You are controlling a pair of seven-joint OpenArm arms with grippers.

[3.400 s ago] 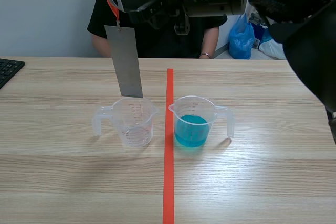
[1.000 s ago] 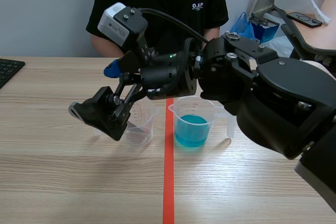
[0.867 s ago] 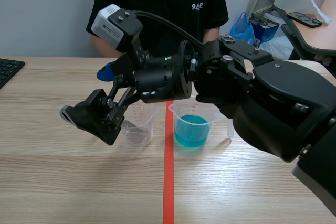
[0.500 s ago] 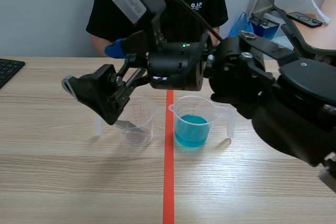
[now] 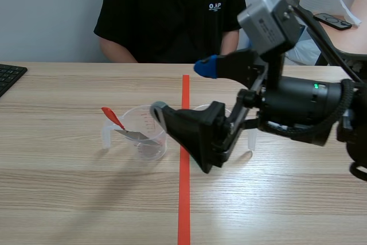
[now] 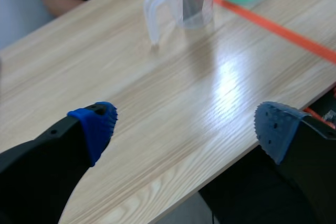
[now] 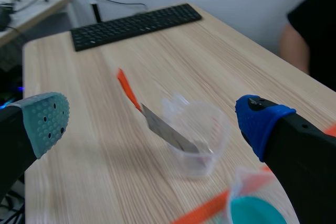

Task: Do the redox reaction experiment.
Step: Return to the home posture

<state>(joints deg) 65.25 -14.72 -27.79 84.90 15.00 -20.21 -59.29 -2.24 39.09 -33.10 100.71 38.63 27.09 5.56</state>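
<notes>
The left gripper (image 6: 186,127) hung open and empty near the edge of the counter (image 5: 69,199), well apart from everything, so it posed little risk. The metal strip (image 5: 135,136) leaned in the clear cup (image 5: 150,144) with its orange tab (image 5: 113,117) jutting over the rim, and a nudge could likely have tipped that light cup or flicked the strip out. The right gripper (image 5: 180,89), spread wide and holding nothing, hovered just in front of the cup of blue liquid (image 7: 254,212), where a careless sweep might have knocked it and spilled the solution

Clear plastic cup (image 5: 152,146), metal strip (image 5: 135,136), wooden table (image 5: 69,190)
</notes>
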